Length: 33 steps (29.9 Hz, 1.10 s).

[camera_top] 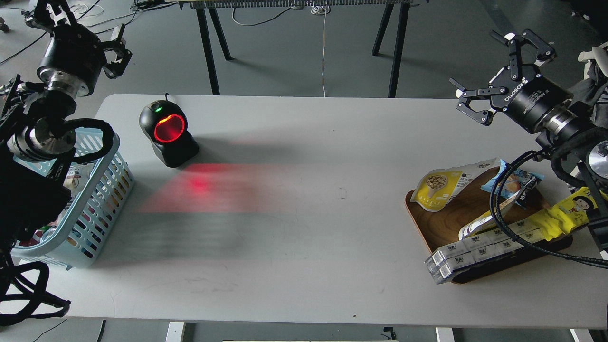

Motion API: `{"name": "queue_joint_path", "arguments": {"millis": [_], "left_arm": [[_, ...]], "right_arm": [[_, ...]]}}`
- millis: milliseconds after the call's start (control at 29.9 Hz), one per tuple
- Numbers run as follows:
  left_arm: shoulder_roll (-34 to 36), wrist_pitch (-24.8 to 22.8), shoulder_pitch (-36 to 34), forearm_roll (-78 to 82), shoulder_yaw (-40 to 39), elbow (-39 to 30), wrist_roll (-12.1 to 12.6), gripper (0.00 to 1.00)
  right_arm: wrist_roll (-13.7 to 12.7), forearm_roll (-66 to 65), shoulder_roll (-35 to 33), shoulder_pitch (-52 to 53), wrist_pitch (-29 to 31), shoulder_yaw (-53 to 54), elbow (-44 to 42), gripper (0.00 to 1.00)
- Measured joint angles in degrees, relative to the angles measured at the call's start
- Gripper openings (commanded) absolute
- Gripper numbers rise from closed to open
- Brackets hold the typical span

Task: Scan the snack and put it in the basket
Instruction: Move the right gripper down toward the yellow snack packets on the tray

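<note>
The snack (444, 184), a flat pouch with a white top and a yellow lower part showing beige nuts, lies on the far left corner of the brown tray (441, 228). The light blue basket (102, 190) stands at the table's left edge, partly hidden by my left arm. My left gripper (81, 28) is open and empty, held high beyond the table's far left corner, above and behind the basket. My right gripper (496, 69) is open and empty, in the air over the table's far right edge, well above and behind the snack.
A black scanner (167, 133) with a red lit window stands at the far left and casts red light on the table. The tray also holds a small blue bag (510, 180), a long yellow packet (565, 213), another pouch (482, 222) and white boxes (479, 249). Arm cables hang over the tray.
</note>
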Motion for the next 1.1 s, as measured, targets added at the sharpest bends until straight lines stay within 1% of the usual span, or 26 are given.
{"name": "queue_joint_path", "arguments": {"millis": [134, 267, 534, 635, 768, 868, 968, 1102], "left_arm": [[0.2, 0.2, 0.1, 0.4, 0.1, 0.4, 0.0, 1.0], [0.2, 0.3, 0.6, 0.6, 0.1, 0.9, -0.2, 1.0], [1.1, 0.0, 0.7, 0.5, 0.1, 1.0, -0.4, 1.0], [1.3, -0.2, 0.7, 0.3, -0.1, 1.0, -0.5, 1.0], [1.3, -0.4, 0.7, 0.0, -0.5, 0.9, -0.6, 1.0], [1.3, -0.4, 0.7, -0.1, -0.6, 0.9, -1.3, 1.0], [1.3, -0.4, 0.7, -0.2, -0.6, 0.9, -2.2, 1.0], [1.1, -0.4, 0.7, -0.2, -0.7, 0.6, -2.6, 1.0]], "right_arm": [[0.0, 0.0, -0.3, 0.6, -0.7, -2.0, 0.0, 0.99], [0.0, 0.0, -1.8, 3.4, -0.9, -5.3, 0.1, 0.99], [-0.3, 0.1, -9.6, 14.1, -3.4, -20.1, 0.6, 0.99], [-0.3, 0.2, -13.2, 19.1, -5.7, -27.0, 2.0, 0.99], [-0.3, 0.2, -18.6, 27.9, -9.6, -38.5, 5.3, 0.99], [-0.5, 0.5, -21.9, 36.2, -11.5, -48.2, 8.4, 0.99], [-1.2, 3.7, -25.3, 46.1, -12.5, -59.6, 12.2, 0.99], [-2.6, 9.0, -27.7, 62.1, -14.5, -77.5, 17.4, 0.98]]}}
